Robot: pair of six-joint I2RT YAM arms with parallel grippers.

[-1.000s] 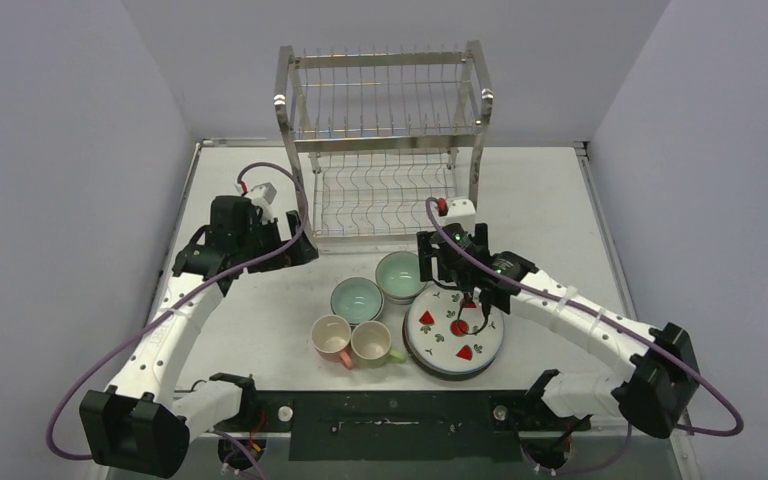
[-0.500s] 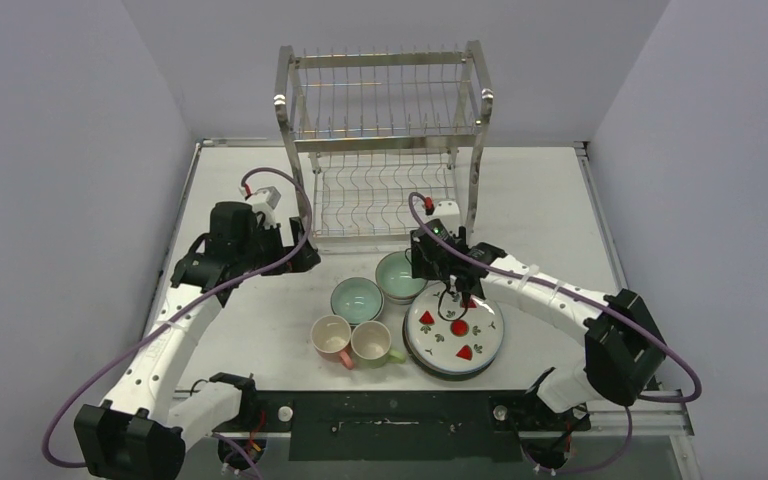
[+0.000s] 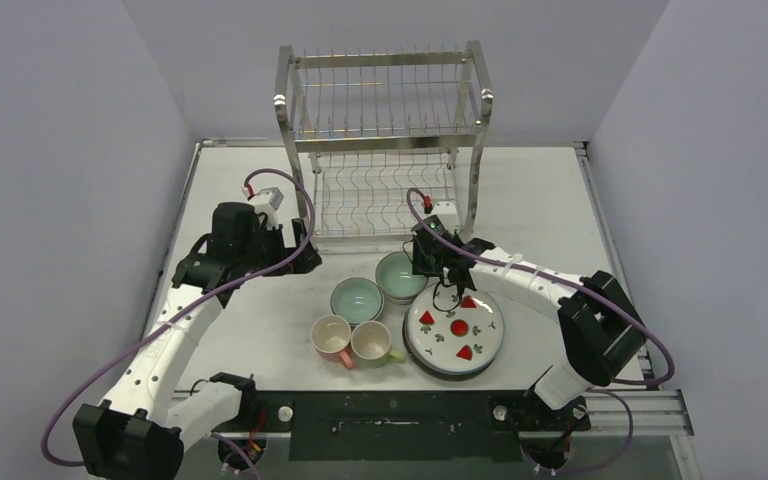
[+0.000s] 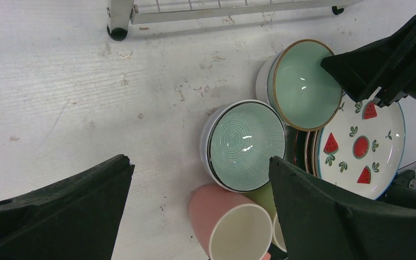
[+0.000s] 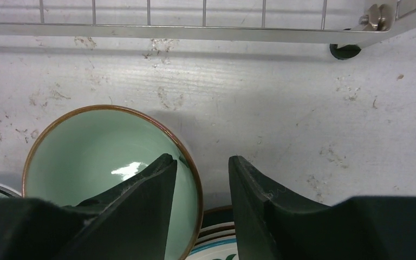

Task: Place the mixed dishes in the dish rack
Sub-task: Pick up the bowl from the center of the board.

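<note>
Pick step, by my reading: right hand [image 5: 200, 162], half-closed and not clamped, straddled the rim of the brown-rimmed mint bowl [image 5: 97, 151] on the counter at mid-frame, below the dish rack [image 3: 385, 150]; left hand [image 3: 298, 256] gaped wide, empty; next needed a firm pinch, then a clean lift.

Right fingers [image 3: 449, 296] straddle far mint bowl's rim.

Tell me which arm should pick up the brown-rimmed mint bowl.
Right: the right gripper straddles the rim of the brown-rimmed bowl, one finger inside. The left gripper hangs open, well apart from it.
</note>
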